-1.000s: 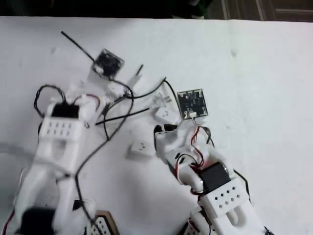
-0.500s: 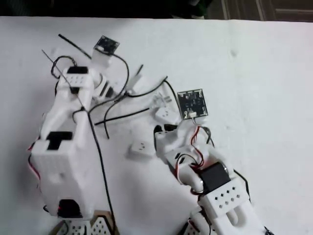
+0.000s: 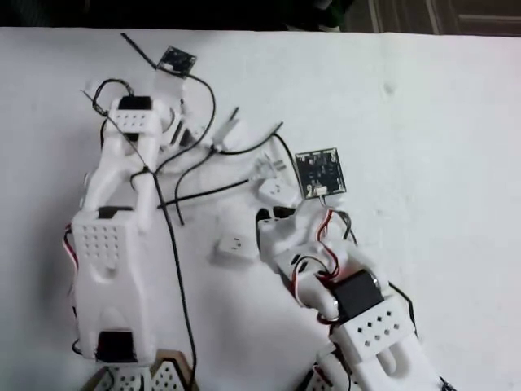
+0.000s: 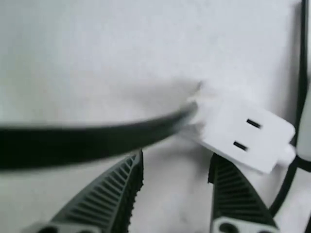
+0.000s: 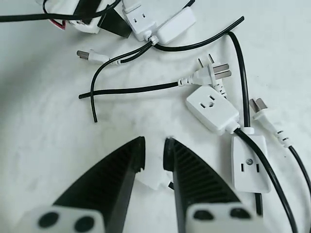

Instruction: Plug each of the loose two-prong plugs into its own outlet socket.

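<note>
Left end effector [image 4: 175,162] was up near 11 o'clock on the desk [image 3: 423,98], jaws wide, holding nothing. A white two-slot socket [image 4: 243,138] lay flat just ahead of it. It sat closer to one fingertip than the other, not between them. A black cable [image 4: 87,143] ran across right in front of the jaws.

My worry there: if I closed from this pose I'd likely pinch the cable or clip only a corner of the socket. It looked light, so it would probably skid or spin away.

The middle of the desk was a tangle of cords. A thin plug [image 5: 90,56] lay apart on its own lead. A larger plug [image 5: 210,72] sat just beside a square socket block [image 5: 211,108], at roughly its 11 o'clock in the high view. A third plug [image 5: 262,109] lay near a long socket [image 5: 249,164]. With the leads crossing each other, I judged that pulling one would drag its neighbours out of line.

Right end effector [image 5: 154,145] was low near desk centre, jaws narrow with a slim gap. A white piece showed behind that gap, and I couldn't tell if it was gripped. A small white socket [image 3: 234,247] lay just beside it, at about 8 o'clock. That narrow, I reckoned it would shove a plug rather than straddle it.
</note>
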Motion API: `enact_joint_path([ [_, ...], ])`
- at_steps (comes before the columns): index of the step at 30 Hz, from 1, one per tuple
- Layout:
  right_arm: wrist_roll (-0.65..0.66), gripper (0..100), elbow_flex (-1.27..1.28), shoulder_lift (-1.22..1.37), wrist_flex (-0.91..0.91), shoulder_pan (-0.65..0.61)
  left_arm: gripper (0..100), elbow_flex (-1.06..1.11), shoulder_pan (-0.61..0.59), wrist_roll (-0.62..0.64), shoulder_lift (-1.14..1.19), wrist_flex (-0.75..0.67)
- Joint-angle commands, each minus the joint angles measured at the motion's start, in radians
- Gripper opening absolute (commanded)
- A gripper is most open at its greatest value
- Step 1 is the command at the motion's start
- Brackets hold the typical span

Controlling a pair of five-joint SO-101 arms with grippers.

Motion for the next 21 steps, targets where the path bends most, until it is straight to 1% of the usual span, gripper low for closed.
enact_joint_path([
  [1, 0.000, 6.8, 0.005, -0.010, -0.019, 0.004, 23, -0.160, 0.012, 0.014, 0.038, 0.026],
  [7, 0.000, 6.9, 0.005, -0.010, -0.019, 0.004, 23, -0.376, 0.007, 0.018, 0.128, 0.061],
  [11, -0.003, 6.9, 0.005, -0.010, -0.033, 0.005, 23, -0.473, -0.018, 0.107, 0.154, 0.075],
  [14, -0.003, 6.9, 0.005, -0.010, -0.033, 0.005, 23, -0.540, -0.027, 0.084, 0.150, 0.190],
  [17, -0.002, 6.9, 0.005, -0.010, -0.033, 0.005, 23, -0.631, -0.024, 0.040, 0.150, 0.342],
  [21, 0.000, 7.0, 0.005, -0.010, -0.033, 0.010, 23, -0.778, -0.007, 0.012, 0.150, 0.539],
])
